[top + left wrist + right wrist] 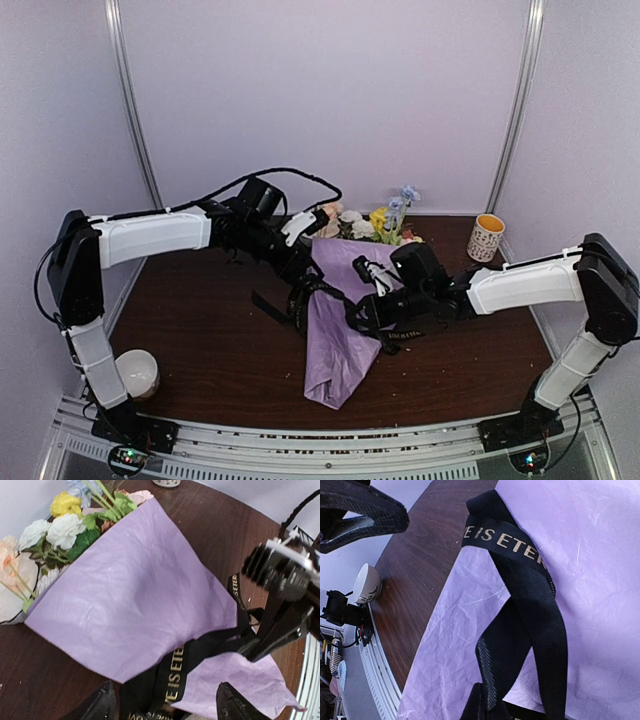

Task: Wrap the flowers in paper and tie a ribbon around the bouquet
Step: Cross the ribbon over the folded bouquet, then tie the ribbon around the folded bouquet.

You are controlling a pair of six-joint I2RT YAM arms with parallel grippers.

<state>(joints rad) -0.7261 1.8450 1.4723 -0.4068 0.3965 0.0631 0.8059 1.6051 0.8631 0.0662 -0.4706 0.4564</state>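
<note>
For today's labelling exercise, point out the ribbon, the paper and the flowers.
the ribbon (532,610), right wrist view, on the black band below the lettering.
the paper (145,590), left wrist view, on its lilac face.
the flowers (64,529), left wrist view, on a white bloom.

Gold lettering on ribbon (535,610): "VE IS ETER", ends hidden.

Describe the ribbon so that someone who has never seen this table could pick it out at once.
On the dark wooden table lies a lilac paper bouquet, with flower heads at its far end. Across its narrow middle runs the ribbon: a flat, woven black band printed with gold capital letters, unlike the round, plain black robot cables nearby.
</note>
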